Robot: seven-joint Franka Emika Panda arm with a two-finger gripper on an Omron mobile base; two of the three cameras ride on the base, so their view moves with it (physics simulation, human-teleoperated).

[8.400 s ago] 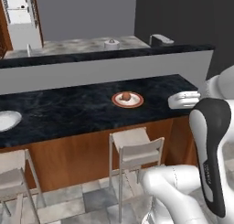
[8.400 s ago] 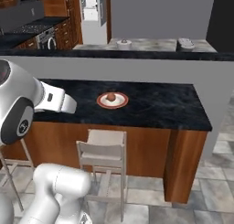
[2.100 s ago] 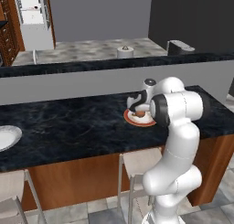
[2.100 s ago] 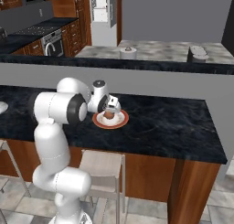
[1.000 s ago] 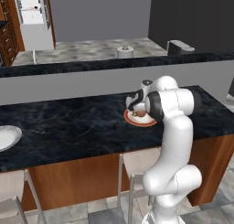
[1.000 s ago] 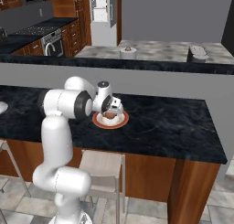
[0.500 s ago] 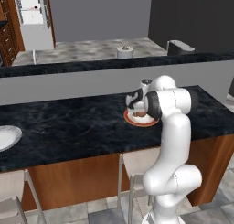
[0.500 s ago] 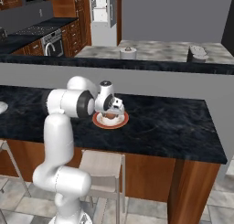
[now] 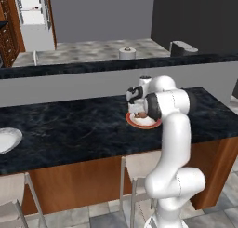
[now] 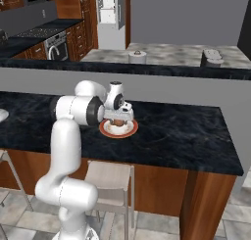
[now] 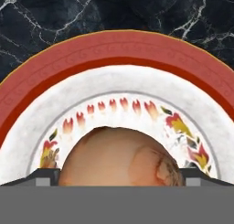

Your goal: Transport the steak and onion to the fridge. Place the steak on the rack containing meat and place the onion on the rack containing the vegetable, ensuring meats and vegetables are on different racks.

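Note:
The onion (image 11: 119, 157), a round tan-brown ball, lies on a red-rimmed white plate (image 11: 114, 49) on the black marble counter (image 9: 69, 124). My gripper (image 11: 119, 175) is down over it and open, one dark fingertip (image 11: 43, 175) on each side of the ball. From the base cameras the gripper (image 9: 137, 111) (image 10: 119, 119) points down onto the plate (image 9: 149, 125) (image 10: 129, 132). The steak is hidden. The fridge (image 9: 31, 10) (image 10: 109, 6) stands open far across the room, its white shelves too small to tell apart.
A raised grey bar ledge (image 9: 93, 78) runs behind the counter, with a second counter beyond carrying a small bowl (image 9: 124, 51) and a toaster-like box (image 9: 182, 48). A white plate sits at the counter's left. Stools (image 10: 109, 178) stand below the front edge.
Since the oldest frames the base has shifted only a little and the arm has reached out to the plate. Over the last second the hand has risen a little.

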